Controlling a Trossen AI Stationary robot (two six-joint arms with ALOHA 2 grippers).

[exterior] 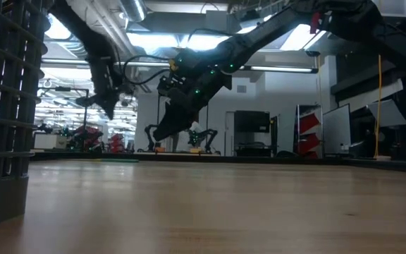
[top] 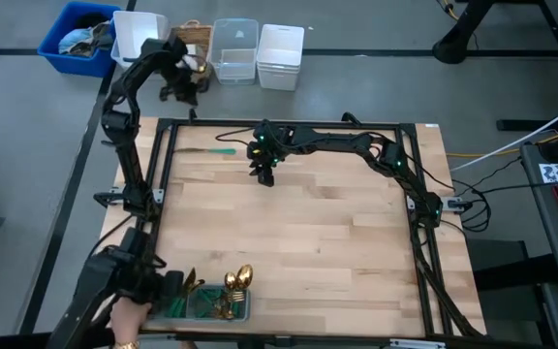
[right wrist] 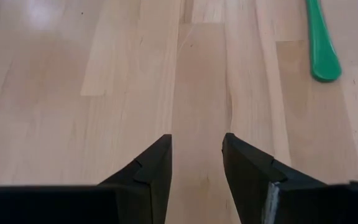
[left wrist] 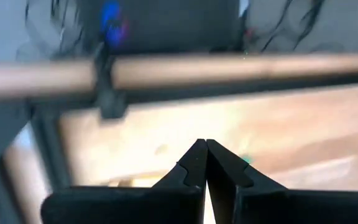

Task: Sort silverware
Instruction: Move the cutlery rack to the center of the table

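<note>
A wooden bench (top: 298,233) seen from above, with two dark robot arms reaching over it. The right gripper (top: 265,174) hangs low over the bench near the middle of its far edge, its fingers slightly apart and holding nothing. A single piece of silverware (top: 223,150), of which the slim teal-green handle and a thin metal part can be made out, lies flat on the wood close to the far edge, just beside that gripper, toward the far left corner. The left gripper (top: 184,82) is raised beyond the far left corner, off the bench, fingers pressed together and empty.

At the near edge, toward the near left corner, a grey mesh tray (top: 211,308) holds gold-headed spoons (top: 238,281) and other pieces. A person's hand (top: 129,317) rests beside it.

The main risk, as I judge it, is the pick-up. The handle is thin and lies flat, so narrowly parted fingers could straddle it badly, scrape the wood, or nudge it toward the far edge. A grip near the handle's end might let it swing or slip on the long carry to the tray, where the hand sits close.
</note>
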